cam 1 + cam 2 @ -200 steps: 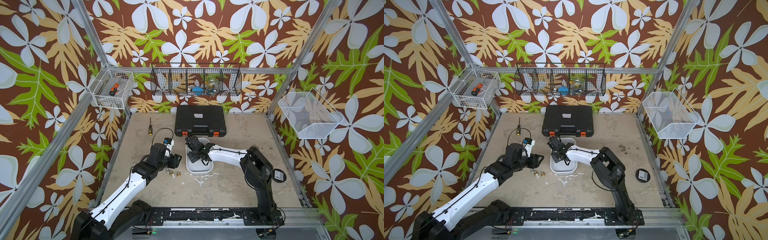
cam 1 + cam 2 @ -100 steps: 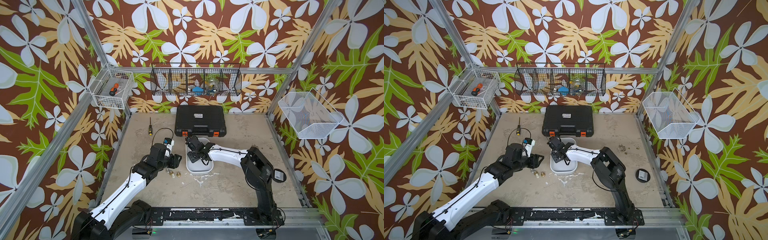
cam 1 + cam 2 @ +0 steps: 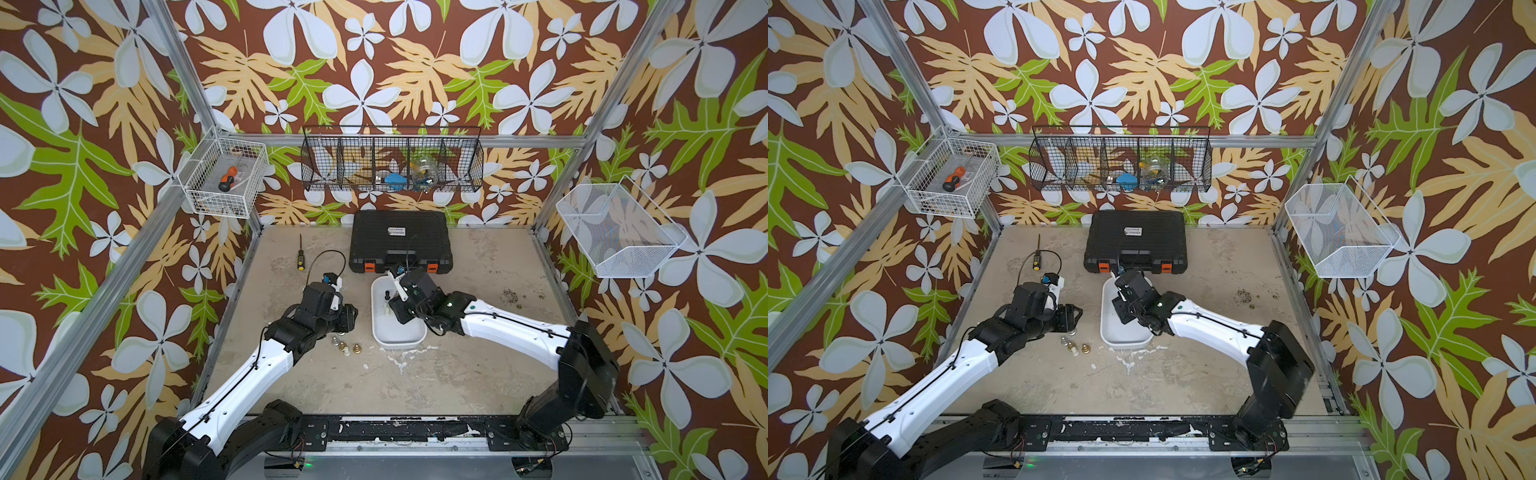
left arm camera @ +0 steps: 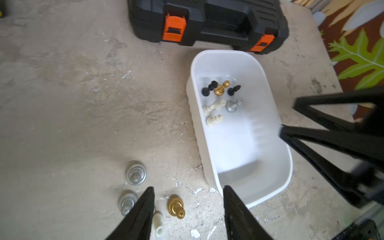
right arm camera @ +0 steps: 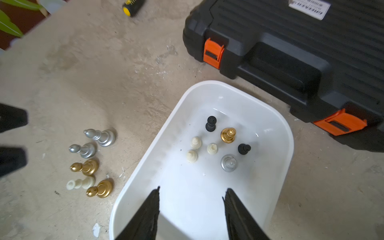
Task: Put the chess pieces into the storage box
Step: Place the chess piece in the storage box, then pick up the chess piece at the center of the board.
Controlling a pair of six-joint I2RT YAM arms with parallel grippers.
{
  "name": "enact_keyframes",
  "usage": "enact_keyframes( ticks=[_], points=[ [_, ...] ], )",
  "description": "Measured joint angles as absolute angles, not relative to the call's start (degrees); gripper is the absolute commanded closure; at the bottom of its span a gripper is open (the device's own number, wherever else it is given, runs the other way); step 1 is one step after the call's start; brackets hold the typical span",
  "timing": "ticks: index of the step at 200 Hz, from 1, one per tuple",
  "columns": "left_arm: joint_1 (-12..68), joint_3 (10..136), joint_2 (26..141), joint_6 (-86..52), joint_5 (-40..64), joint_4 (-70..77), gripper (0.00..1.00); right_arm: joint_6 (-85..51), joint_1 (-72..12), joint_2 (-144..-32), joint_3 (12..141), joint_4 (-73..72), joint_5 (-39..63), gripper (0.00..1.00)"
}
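Observation:
The white storage box (image 3: 398, 343) (image 5: 145, 158) lies mid-table and holds several chess pieces, among them a gold one (image 5: 228, 135), a black one (image 5: 211, 123) and a silver one (image 5: 228, 163). My right gripper (image 5: 192, 188) (image 3: 395, 308) hangs open and empty over the box's near half. Left of the box, several pieces stand on the table: silver (image 5: 101, 136), gold (image 4: 176, 206) (image 3: 356, 348) and cream (image 4: 158, 223). My left gripper (image 4: 188, 187) (image 3: 346, 319) is open just above them. The gold piece lies between its fingers, untouched.
A black toolcase (image 3: 401, 241) with orange latches sits right behind the box. A small screwdriver (image 3: 300, 257) lies at the back left. Wire baskets hang on the left wall (image 3: 226, 183), the back wall (image 3: 392, 160) and the right wall (image 3: 619, 232).
My right gripper's jaws have opened above the box. The left gripper's jaws have narrowed a little. The left arm has hardly shifted, but the right arm has clearly moved.

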State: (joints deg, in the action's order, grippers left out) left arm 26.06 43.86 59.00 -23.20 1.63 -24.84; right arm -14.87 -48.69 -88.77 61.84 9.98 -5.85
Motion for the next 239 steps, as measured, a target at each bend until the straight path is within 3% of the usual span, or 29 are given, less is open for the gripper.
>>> enact_keyframes(
  ticks=[49, 95, 149, 239],
  points=[
    [26.50, 47.31, 65.91, -26.83, -4.89, -30.44, 0.44, -13.30, -48.82, -76.64, 36.91, -13.04, 3.09, 0.45],
    [26.02, 49.54, 74.81, -26.85, -7.68, -30.39, 0.47, -13.06, -49.63, -73.03, 26.44, -30.20, 6.55, 0.45],
    [23.62, 49.47, 80.66, -26.79, -9.76, -29.78, 0.53, -11.84, -49.87, -65.12, 20.21, -39.16, 3.86, 0.44],
    [23.16, 46.74, 85.32, -26.30, -8.71, -25.45, 0.63, -11.31, -49.89, -67.61, 21.52, -40.77, 8.73, 0.43]
  ],
)
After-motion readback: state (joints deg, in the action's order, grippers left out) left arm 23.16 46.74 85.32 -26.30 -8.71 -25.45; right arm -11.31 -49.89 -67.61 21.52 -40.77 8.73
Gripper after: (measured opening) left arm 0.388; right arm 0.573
